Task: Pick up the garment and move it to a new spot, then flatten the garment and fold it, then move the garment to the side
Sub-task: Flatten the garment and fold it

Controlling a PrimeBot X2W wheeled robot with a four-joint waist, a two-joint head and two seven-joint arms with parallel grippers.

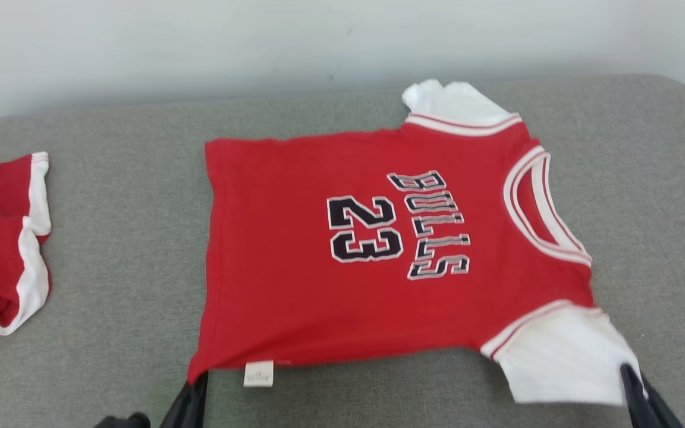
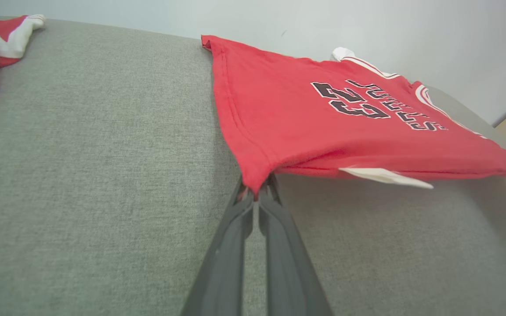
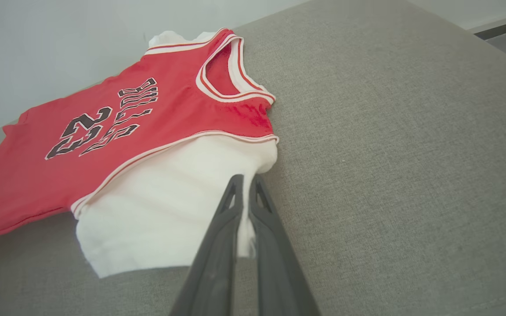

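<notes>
Garment pinched: left gripper hem corner, right gripper sleeve.

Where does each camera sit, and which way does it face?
Head view: on the head, looking down at the jersey on the cushion; left gripper and right gripper at bottom.
Left wrist view: on left wrist, along its fingers pinching the hem.
Right wrist view: on right wrist, along its fingers gripping the sleeve.
Shared: all show the jersey.
</notes>
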